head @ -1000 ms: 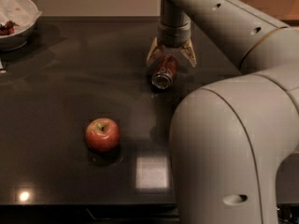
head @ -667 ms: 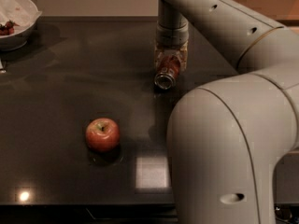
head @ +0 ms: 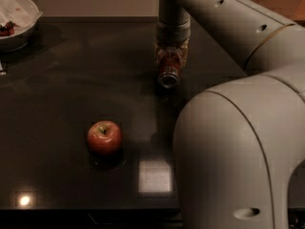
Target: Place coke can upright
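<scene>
The far centre of the bench (head: 66, 85) is taken up by the gripper (head: 170, 63), jaws clamped around the coke can (head: 168, 76). Open bench is left toward the apple (head: 104, 137); the right is blocked by the arm (head: 233, 147).

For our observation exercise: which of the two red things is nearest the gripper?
The coke can, clamped in the gripper at the table's far side; the round apple sits apart.

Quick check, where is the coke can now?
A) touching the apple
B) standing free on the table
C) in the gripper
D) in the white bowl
C: the gripper is shut on the coke can at the table's far side, silver end toward the camera, apart from the apple and white bowl.
</scene>
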Controlling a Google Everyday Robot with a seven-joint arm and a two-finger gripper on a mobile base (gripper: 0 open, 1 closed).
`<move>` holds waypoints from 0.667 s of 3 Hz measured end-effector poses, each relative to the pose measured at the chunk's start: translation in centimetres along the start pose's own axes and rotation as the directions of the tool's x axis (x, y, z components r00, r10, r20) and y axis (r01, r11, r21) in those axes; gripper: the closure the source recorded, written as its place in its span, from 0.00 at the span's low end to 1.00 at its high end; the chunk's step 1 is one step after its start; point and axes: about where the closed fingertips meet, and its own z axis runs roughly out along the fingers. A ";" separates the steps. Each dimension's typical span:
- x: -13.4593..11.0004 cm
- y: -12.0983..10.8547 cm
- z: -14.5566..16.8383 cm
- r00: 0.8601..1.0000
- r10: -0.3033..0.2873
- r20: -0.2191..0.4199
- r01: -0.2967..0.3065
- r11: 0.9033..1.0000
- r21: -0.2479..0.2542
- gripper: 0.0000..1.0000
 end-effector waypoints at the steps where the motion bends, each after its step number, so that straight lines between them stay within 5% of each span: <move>1: -0.3 0.6 -1.9 0.994 -0.087 0.070 0.089 0.996 -0.026 1.00; 2: -0.5 1.1 -3.8 0.954 -0.235 0.185 0.249 0.967 -0.060 1.00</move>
